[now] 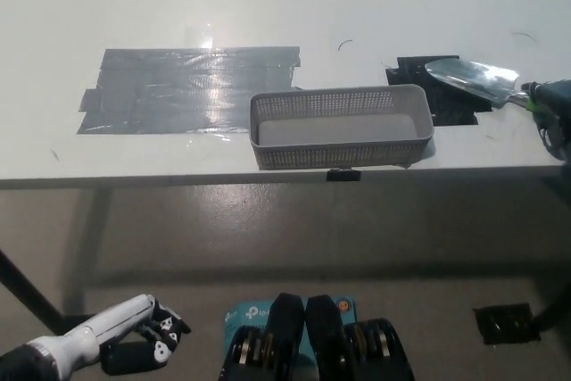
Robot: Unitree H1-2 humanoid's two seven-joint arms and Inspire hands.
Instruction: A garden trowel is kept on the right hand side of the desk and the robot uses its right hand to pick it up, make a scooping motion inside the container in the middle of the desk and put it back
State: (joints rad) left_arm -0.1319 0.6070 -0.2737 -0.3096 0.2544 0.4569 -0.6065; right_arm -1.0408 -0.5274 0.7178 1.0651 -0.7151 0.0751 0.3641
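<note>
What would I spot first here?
The shiny trowel at the table's right end, its handle in the black right robot hand. Then the grey mesh basket in the middle by the front edge, with silver tape to its left. The white left robot hand rests low, below the table.

One trowel (470,78), one container (339,155).
</note>
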